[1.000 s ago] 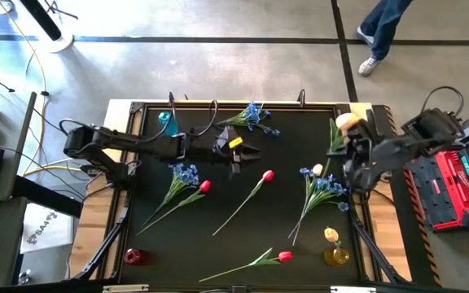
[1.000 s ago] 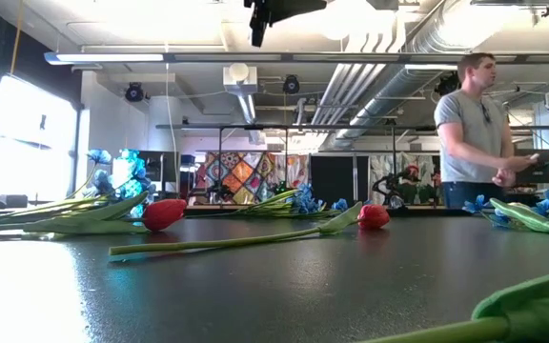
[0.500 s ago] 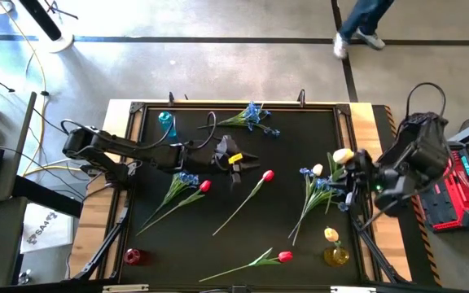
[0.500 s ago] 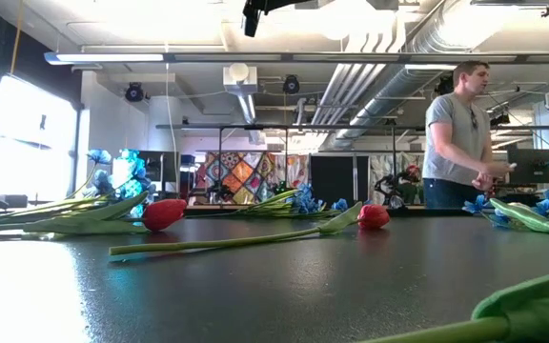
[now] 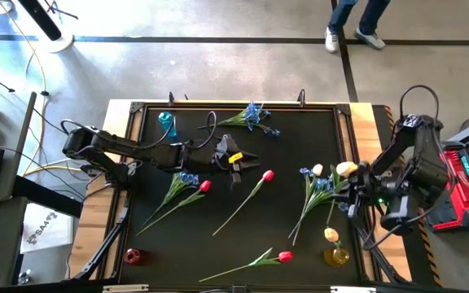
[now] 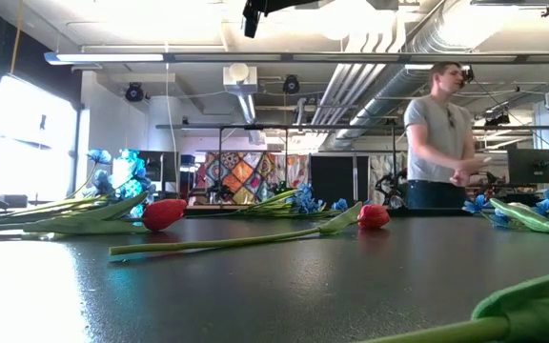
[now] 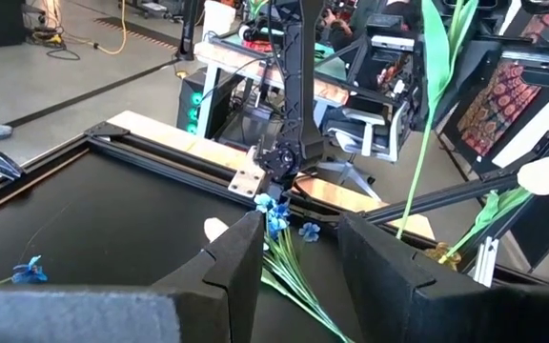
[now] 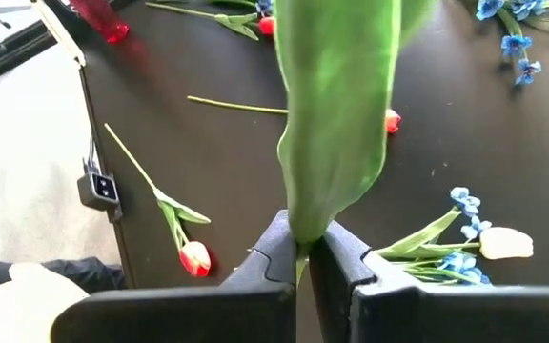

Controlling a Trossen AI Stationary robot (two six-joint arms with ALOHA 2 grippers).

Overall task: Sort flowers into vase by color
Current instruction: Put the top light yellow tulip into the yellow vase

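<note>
Flowers are mostly scattered flat on the black matte tabletop (image 5: 243,236) right now, except for two. One pale yellow tulip with a long green stem (image 5: 346,169) is pinched in the right gripper (image 5: 357,189), fingers pressed together on the stem and leaf, held up over the right side of the table, just above the bushy blue spray lying there (image 5: 320,189). The middle of the right wrist view is basically all green leaf (image 8: 336,105) wedged between its fingers (image 8: 273,250).

Another yellow tulip (image 5: 330,235) already stands in the amber glass vase (image 5: 337,256) in the near right corner. A small red glass vase (image 5: 133,257) stands in the near left corner and a teal blue one (image 5: 167,124) in the far left corner.

Lying on the table: a single red tulip (image 5: 266,175) in the middle, another red one (image 5: 284,257) near the front edge, a third red tulip (image 5: 205,186) beside a blue spray (image 5: 187,176) left of centre, plus a blue spray (image 5: 255,115) at the far edge.

The left gripper (image 5: 249,162) hovers near the table's middle, fingers partly spread and holding nothing, as its own wrist view (image 7: 298,257) shows.

A person in a grey shirt (image 6: 437,133) stands beyond the table.
</note>
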